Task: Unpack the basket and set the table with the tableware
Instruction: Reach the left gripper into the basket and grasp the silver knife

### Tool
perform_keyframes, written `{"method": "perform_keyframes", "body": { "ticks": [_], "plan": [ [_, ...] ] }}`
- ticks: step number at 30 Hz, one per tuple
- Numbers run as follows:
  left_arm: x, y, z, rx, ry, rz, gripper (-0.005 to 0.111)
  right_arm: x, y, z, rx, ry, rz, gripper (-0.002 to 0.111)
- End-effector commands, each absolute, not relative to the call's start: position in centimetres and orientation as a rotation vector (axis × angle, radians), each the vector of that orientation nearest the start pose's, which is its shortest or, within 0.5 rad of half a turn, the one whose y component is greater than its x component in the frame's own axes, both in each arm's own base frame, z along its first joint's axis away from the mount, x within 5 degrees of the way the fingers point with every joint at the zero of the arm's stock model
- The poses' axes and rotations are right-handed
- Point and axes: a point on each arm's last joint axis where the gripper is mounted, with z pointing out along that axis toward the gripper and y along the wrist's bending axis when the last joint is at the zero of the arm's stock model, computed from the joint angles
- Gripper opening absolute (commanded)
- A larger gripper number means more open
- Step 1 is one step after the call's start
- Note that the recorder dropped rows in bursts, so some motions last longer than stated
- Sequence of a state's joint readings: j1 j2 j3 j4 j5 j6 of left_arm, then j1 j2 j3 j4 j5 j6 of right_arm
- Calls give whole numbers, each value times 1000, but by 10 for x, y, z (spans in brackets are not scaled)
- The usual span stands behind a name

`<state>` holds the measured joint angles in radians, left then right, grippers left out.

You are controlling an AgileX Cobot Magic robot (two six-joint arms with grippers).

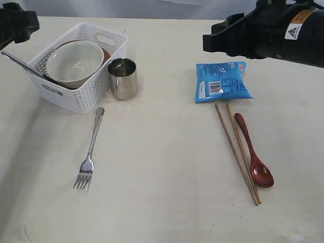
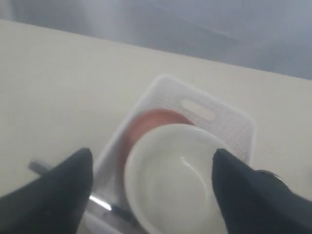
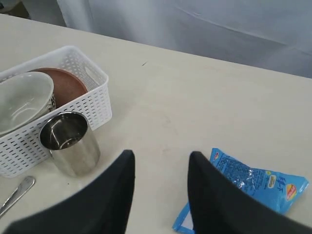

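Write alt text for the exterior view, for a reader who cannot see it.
A white lattice basket at the upper left of a beige table holds a cream bowl, a brown saucer and a knife, with a steel cup standing beside it and a fork lying in front. To the right lie a blue snack packet, two chopsticks and a reddish spoon.

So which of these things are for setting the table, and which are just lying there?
For the job: basket, bowl, brown saucer, steel cup, fork, knife, chopsticks, spoon.
Just lying about: blue snack packet.
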<state>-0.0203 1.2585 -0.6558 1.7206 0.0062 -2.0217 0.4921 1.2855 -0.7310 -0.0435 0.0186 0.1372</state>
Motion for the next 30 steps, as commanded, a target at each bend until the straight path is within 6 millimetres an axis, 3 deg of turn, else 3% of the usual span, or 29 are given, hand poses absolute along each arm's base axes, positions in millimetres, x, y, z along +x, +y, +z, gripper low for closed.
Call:
{"method": "perform_keyframes", "body": {
  "ticks": [1,5,13,23,30],
  "plan": [
    [251,4,239,-431,2081,-118,65,238,128,270,-424,2041,352,36],
    [241,13,224,-532,2088,-31,65,238,128,270,-422,2042,353,36],
    [243,19,227,-612,2051,12,65,238,128,270,-410,2045,360,36],
    [283,18,197,-765,2146,-9,65,238,128,270,-410,2045,360,36],
    [295,19,184,-774,2183,25,65,238,128,270,-410,2045,360,36]
  ]
}}
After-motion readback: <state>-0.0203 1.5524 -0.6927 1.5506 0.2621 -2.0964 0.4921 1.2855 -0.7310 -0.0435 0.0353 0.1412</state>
